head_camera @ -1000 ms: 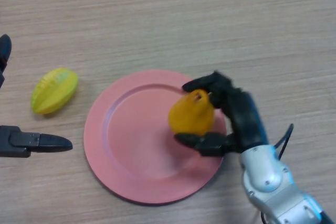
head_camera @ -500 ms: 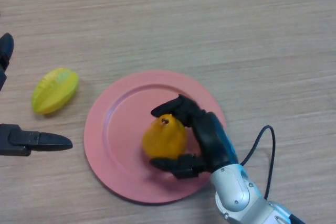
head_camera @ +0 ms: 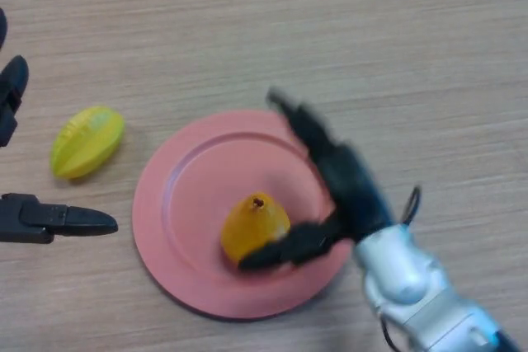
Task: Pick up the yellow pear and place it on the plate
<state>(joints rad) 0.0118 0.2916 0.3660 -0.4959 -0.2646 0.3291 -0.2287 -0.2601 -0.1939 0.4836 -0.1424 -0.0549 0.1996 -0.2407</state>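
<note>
The yellow pear (head_camera: 252, 226) stands upright on the pink plate (head_camera: 190, 204), a little right of its middle, stem up. My right hand (head_camera: 346, 187) is over the plate's right side with its fingers spread straight up and away from the pear. Its thumb (head_camera: 289, 245) lies low against the pear's near side. The hand is open and holds nothing. My left hand (head_camera: 49, 218) shows at the left edge, its fingers straight, well away from the plate.
A yellow-green star fruit (head_camera: 86, 141) lies on the wooden table (head_camera: 396, 47) left of the plate, between the plate and my left hand.
The right hand carried the pear from the plate's right rim toward its middle, set it down, then straightened its fingers off it. The left hand barely moved.
</note>
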